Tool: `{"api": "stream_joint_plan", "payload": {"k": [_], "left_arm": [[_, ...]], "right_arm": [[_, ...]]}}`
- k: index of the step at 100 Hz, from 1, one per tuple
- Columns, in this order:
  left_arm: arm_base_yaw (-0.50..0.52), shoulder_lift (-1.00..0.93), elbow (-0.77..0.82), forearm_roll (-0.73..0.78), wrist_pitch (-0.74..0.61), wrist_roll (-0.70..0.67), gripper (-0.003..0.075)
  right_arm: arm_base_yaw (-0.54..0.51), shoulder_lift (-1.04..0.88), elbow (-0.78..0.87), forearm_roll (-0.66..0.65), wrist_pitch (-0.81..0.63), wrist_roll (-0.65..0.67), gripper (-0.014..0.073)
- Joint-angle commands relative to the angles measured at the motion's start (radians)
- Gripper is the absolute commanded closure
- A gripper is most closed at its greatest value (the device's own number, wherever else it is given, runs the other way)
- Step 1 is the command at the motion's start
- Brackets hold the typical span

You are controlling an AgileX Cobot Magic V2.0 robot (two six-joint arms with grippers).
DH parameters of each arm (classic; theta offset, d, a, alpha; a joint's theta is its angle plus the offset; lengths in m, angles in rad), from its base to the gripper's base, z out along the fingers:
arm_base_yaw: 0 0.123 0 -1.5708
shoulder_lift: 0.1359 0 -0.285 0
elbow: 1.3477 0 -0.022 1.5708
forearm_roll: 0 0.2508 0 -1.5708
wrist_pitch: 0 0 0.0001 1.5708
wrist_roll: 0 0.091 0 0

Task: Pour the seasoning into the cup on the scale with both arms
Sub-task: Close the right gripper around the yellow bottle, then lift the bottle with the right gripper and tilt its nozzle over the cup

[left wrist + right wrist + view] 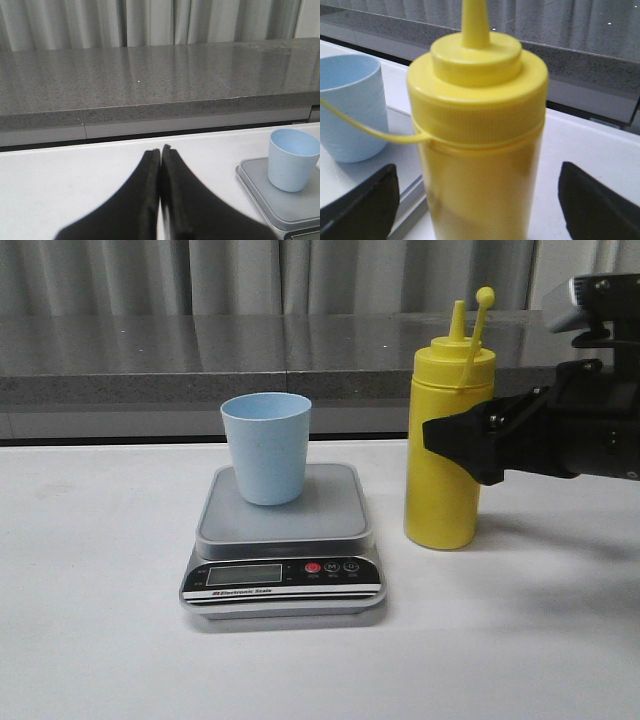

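Note:
The yellow seasoning bottle point(442, 450) stands upright on the white table, just right of the scale point(283, 545), its cap hanging open on its tether. The light blue cup point(266, 447) stands on the scale's platform. My right gripper point(452, 445) comes in from the right at the bottle's mid height. In the right wrist view its fingers point(365, 202) stand wide apart on either side of the bottle point(480, 145), not touching it. My left gripper point(160, 152) is shut and empty, high over the table to the left of the cup point(292, 159). It is out of the front view.
A grey stone counter point(200, 355) with a curtain behind it runs along the back of the table. The scale's display and red button point(312, 567) face the front edge.

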Motion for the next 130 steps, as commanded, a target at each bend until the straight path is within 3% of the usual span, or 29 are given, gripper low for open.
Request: {"api": "stream_joint_plan", "payload": {"k": [1, 47, 53, 70, 79, 101, 118, 130], "left_arm": [[0.001, 0.010, -0.028, -0.001, -0.082, -0.002, 0.0740], [0.001, 0.010, -0.028, -0.001, -0.082, -0.002, 0.0740], [0.001, 0.010, -0.028, -0.001, -0.082, -0.002, 0.0740], [0.001, 0.010, -0.028, -0.001, -0.082, -0.002, 0.0740], [0.001, 0.010, -0.028, -0.001, -0.082, -0.002, 0.0740], [0.001, 0.010, -0.028, -0.001, -0.082, -0.002, 0.0740], [0.001, 0.010, -0.028, -0.001, -0.082, -0.002, 0.0740], [0.001, 0.010, -0.028, -0.001, -0.082, -0.002, 0.0740]], "right_arm": [[0.005, -0.009, -0.045, -0.017, -0.073, 0.002, -0.0044], [0.032, 0.064, -0.140, -0.017, -0.067, 0.002, -0.0034], [0.032, 0.064, -0.140, -0.017, -0.061, 0.002, 0.0007], [0.032, 0.064, -0.140, -0.017, -0.052, 0.002, 0.0260], [0.032, 0.064, -0.140, -0.017, -0.070, 0.002, 0.0354], [0.032, 0.059, -0.143, -0.017, -0.163, 0.002, 0.0402], [0.032, -0.004, -0.146, -0.073, -0.035, 0.002, 0.0402], [0.032, -0.082, -0.180, -0.161, 0.155, 0.002, 0.0402]]}}
